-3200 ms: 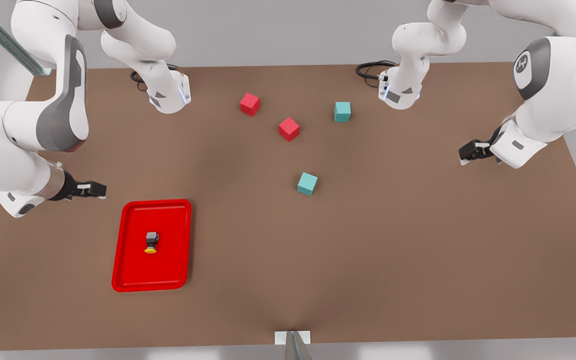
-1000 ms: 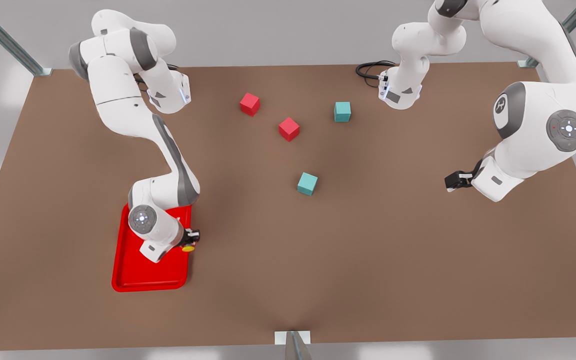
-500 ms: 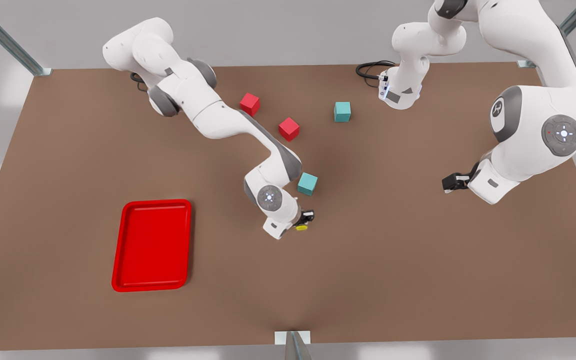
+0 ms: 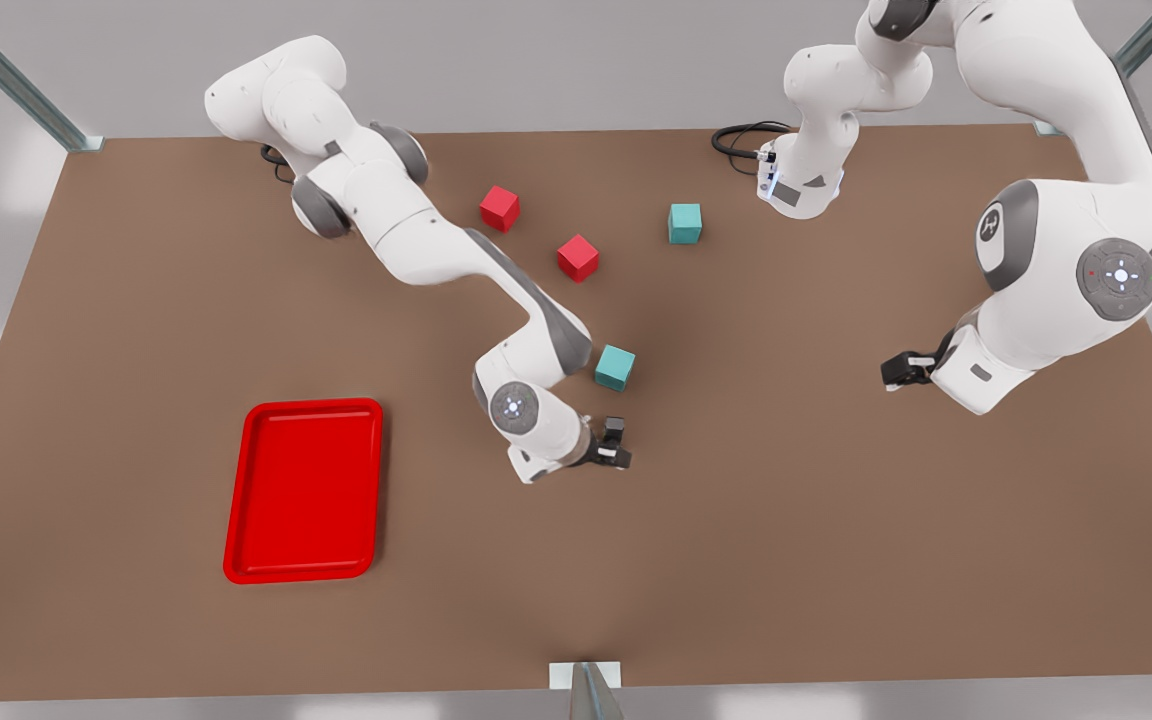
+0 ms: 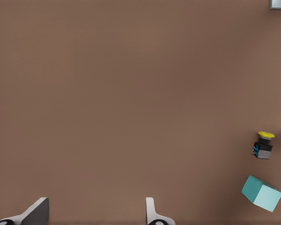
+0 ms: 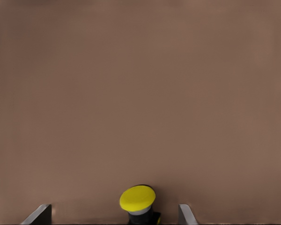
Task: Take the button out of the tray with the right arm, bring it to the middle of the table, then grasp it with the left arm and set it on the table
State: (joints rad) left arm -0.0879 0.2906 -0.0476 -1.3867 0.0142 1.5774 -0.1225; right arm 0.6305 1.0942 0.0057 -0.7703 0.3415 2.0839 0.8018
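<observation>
Right now the right gripper (image 4: 619,444) sits low over the middle of the desk (image 4: 796,560), its jaws spread wide. The button (image 6: 138,202) lies between them with a gap on each side, so nothing pinches it. Its yellow cap points away from the wrist and its dark body sits nearer the palm, so its long axis runs along the fingers; whether it rests on the desk I cannot tell. The near teal cube (image 4: 615,367) stands just beside this gripper, and the left wrist view shows the same cube close to the button.

The left gripper (image 4: 898,372) hangs above the desk toward the front view's right, well apart from the button, jaws also spread, its arm waiting.

The tray (image 4: 303,490) lies flat toward the front view's left, showing only its own red floor. Two red cubes (image 4: 577,257) and a second teal cube (image 4: 684,223) stand farther back on the plain brown desk, with a pale grey wall (image 4: 576,60) behind
</observation>
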